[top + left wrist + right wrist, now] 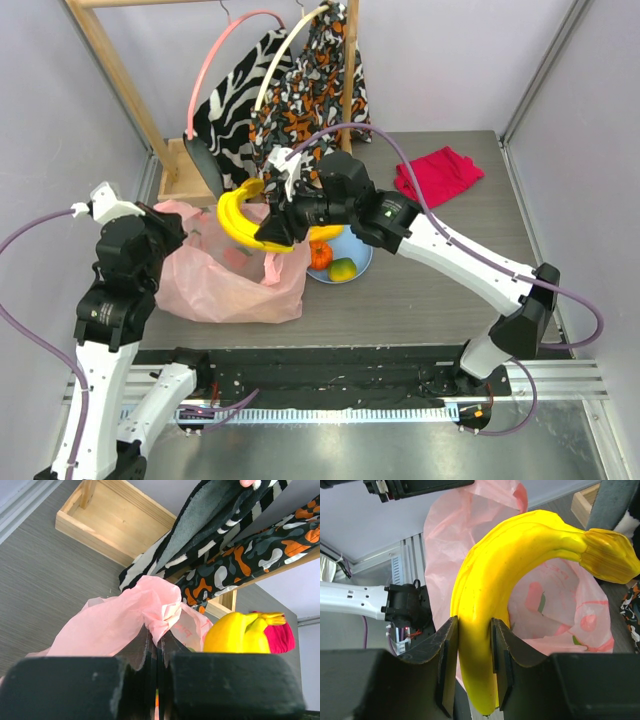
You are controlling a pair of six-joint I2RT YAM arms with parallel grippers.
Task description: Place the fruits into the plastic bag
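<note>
Right hand (472, 665) grips the bananas (520, 545), held above the plastic bag's (555, 605) open mouth. Left hand (157, 647) is clenched on the bag's rim, holding it up. Orange (320, 255) and green-yellow fruit (342, 268) sit on the blue plate (366, 256) beside the bag.

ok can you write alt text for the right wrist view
The right claw is shut on a bunch of yellow bananas, holding it in front of the open mouth of a thin translucent pale-pink plastic bag with darker pink prints.
</note>
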